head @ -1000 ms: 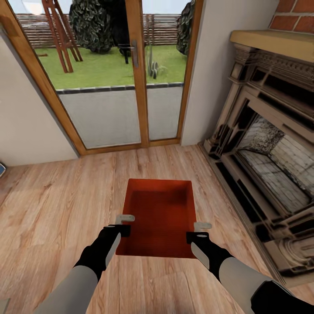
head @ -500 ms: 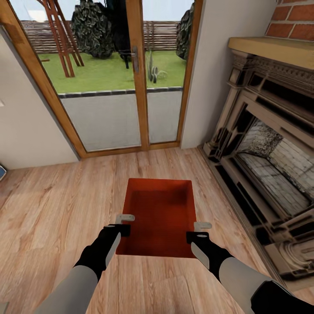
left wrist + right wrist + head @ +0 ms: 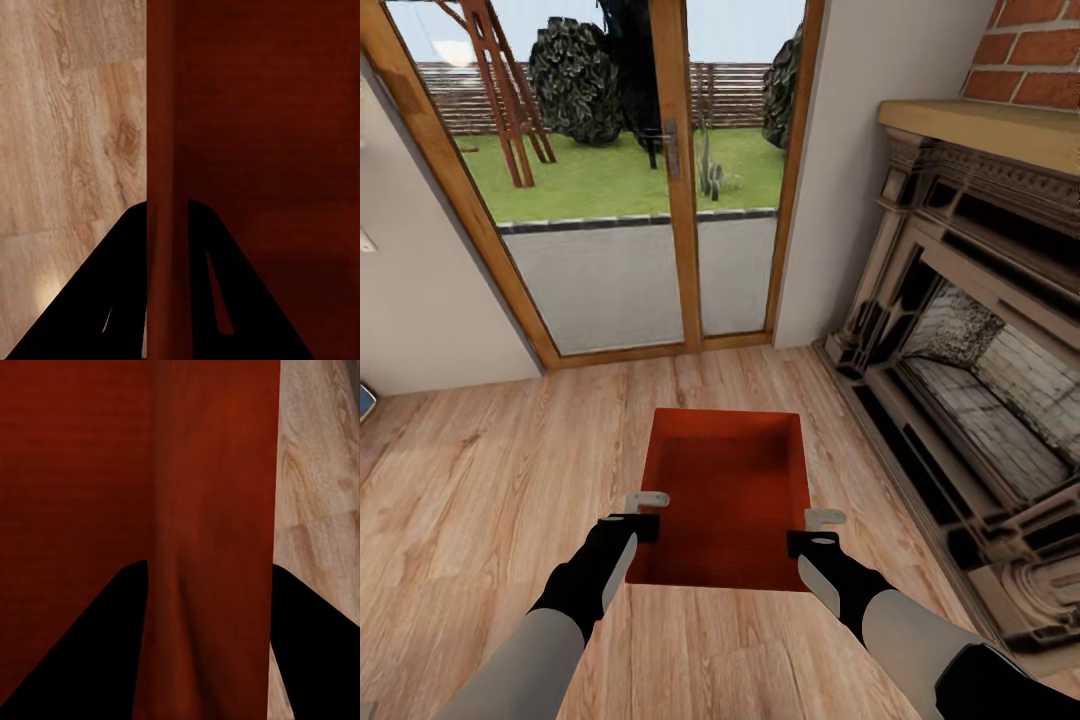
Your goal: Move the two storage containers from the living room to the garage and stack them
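While both end effectors, left [image 3: 647, 513] and right [image 3: 818, 529], clamp storage container [image 3: 725, 490] walls, fingertips partly hidden

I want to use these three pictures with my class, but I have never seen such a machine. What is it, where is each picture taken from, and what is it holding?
It is a simulated two-armed wheeled robot. The large picture comes from a camera on its head, looking down over both arms. The two close-ups come from cameras by each wrist. Together the arms hold one red storage container: the left tool straddles its left wall, the right tool its right wall. Each close-up shows that wall between dark fingers. Below is a wood-plank floor; ahead are glass garden doors, and a fireplace stands at the right.
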Robot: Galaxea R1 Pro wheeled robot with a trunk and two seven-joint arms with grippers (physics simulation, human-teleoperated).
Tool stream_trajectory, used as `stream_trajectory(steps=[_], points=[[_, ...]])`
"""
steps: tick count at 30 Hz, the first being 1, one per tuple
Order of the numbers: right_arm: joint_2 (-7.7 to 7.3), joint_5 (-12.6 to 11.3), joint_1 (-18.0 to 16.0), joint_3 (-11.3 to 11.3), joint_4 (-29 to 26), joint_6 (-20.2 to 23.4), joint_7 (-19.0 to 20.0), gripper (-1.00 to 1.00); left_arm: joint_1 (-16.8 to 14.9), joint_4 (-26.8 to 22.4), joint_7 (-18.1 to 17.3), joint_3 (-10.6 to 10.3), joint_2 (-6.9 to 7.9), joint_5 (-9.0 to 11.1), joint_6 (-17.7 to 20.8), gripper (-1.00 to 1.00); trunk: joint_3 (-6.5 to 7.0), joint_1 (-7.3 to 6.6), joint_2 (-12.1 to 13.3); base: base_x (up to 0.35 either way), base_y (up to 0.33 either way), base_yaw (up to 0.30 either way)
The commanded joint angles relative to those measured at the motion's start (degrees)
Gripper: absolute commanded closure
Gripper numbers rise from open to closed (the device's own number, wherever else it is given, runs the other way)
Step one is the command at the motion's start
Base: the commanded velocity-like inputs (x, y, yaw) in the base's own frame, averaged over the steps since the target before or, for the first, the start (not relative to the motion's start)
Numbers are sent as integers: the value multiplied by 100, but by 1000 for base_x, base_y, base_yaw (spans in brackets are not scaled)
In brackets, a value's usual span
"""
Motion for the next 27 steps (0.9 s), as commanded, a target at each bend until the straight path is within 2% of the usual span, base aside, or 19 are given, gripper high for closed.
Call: stream_trajectory(steps=[1,27], points=[[-4,218,-6,-95,-21,31,-63,100,-1,-4,202,135,-2,-181,58,100,1,3,-10,0,0,0],[-4,218,-6,-87,-21,31,-63,100,-3,-2,176,135,2,-180,44,100,238,3,-10,0,0,0]])
